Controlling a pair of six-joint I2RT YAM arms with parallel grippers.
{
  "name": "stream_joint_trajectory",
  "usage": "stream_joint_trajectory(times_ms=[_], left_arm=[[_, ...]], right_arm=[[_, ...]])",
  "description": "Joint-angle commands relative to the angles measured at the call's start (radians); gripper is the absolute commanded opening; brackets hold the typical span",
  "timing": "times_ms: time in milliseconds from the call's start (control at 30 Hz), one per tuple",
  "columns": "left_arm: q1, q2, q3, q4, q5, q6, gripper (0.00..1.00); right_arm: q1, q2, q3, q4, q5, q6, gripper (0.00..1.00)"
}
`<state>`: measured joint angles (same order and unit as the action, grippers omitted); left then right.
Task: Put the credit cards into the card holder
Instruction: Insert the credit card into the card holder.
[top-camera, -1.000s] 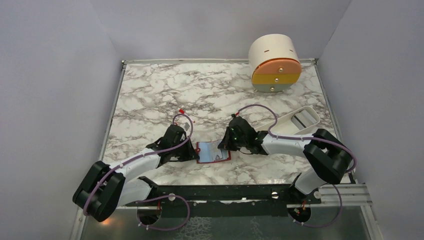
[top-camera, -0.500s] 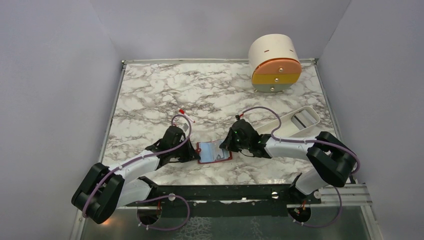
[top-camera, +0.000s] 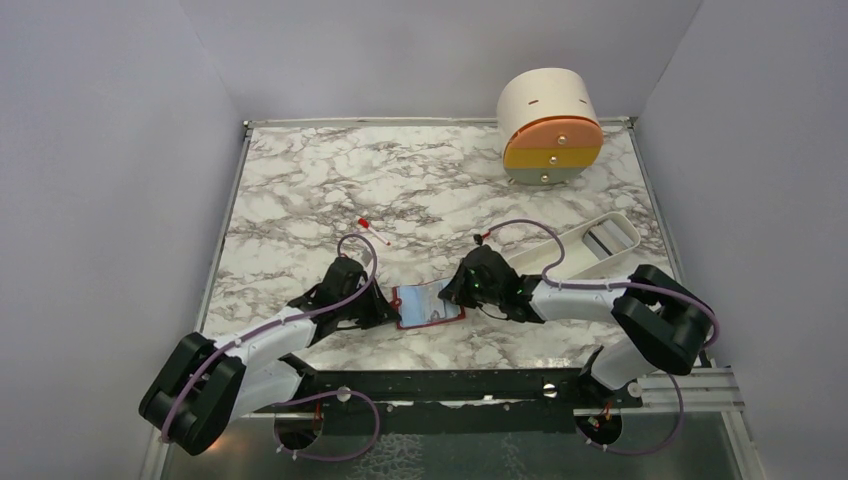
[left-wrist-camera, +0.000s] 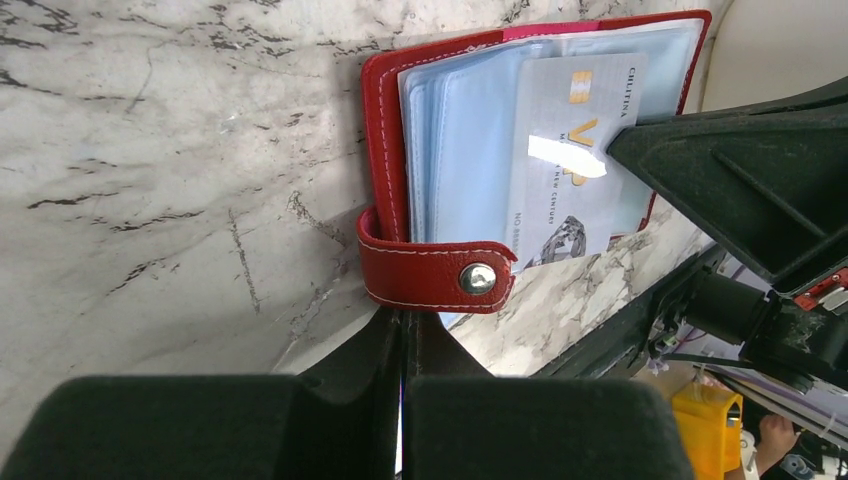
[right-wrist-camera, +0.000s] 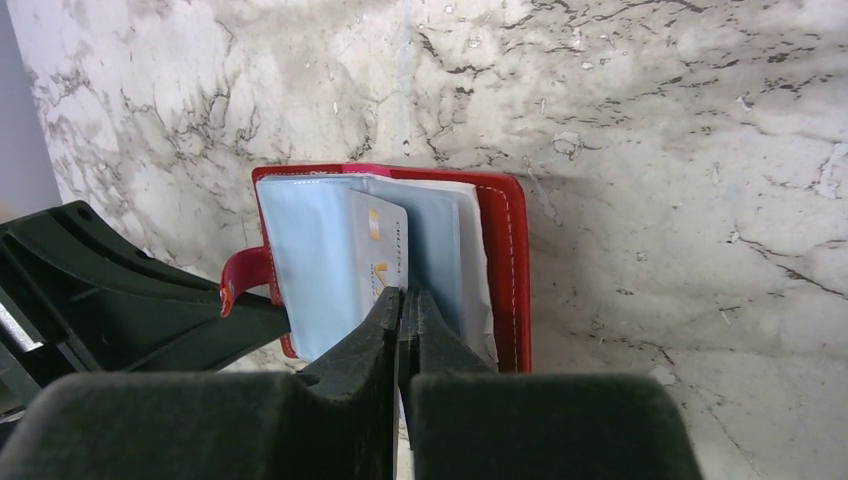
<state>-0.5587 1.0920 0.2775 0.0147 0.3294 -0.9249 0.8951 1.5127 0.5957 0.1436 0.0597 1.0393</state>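
Note:
The red card holder (top-camera: 428, 305) lies open on the marble between my two grippers, its clear blue sleeves facing up (left-wrist-camera: 385, 150) (right-wrist-camera: 510, 270). A pale credit card (left-wrist-camera: 575, 170) (right-wrist-camera: 378, 250) with gold lettering lies slanted over the sleeves. My right gripper (top-camera: 455, 297) (right-wrist-camera: 403, 297) is shut on that card's edge. My left gripper (top-camera: 385, 308) (left-wrist-camera: 403, 318) is shut at the holder's near edge, right under the snap tab (left-wrist-camera: 478, 278), with a thin pale sliver between its fingers. The tab curls up over the left gripper's fingers (right-wrist-camera: 150, 300).
A round cream drawer unit (top-camera: 550, 125) stands at the back right. A white oblong tray (top-camera: 590, 245) lies behind my right arm. A small red-tipped item (top-camera: 363, 222) lies behind my left gripper. The black base rail (top-camera: 440, 385) runs along the near edge.
My right gripper has barely moved over the holder with the card. My left gripper has barely moved. The holder has barely moved.

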Motion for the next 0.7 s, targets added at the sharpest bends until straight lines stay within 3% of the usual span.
stream_joint_trajectory(times_ms=[0, 100, 267, 367, 667], left_arm=[[-0.006, -0.02, -0.014, 0.023, 0.029, -0.025, 0.0], [-0.007, -0.024, -0.015, 0.024, 0.026, -0.029, 0.0], [-0.007, -0.036, -0.024, 0.028, 0.025, -0.035, 0.0], [-0.007, -0.037, -0.024, 0.028, 0.027, -0.031, 0.0], [-0.007, -0.042, -0.028, 0.03, 0.028, -0.024, 0.0]], right_arm=[[0.03, 0.001, 0.015, -0.025, 0.055, 0.023, 0.01], [0.051, 0.015, 0.04, -0.058, 0.066, 0.034, 0.09], [0.057, 0.015, 0.076, -0.143, 0.069, 0.025, 0.32], [0.057, 0.017, 0.098, -0.198, 0.07, -0.003, 0.41], [0.06, 0.048, 0.141, -0.228, 0.02, -0.067, 0.43]])
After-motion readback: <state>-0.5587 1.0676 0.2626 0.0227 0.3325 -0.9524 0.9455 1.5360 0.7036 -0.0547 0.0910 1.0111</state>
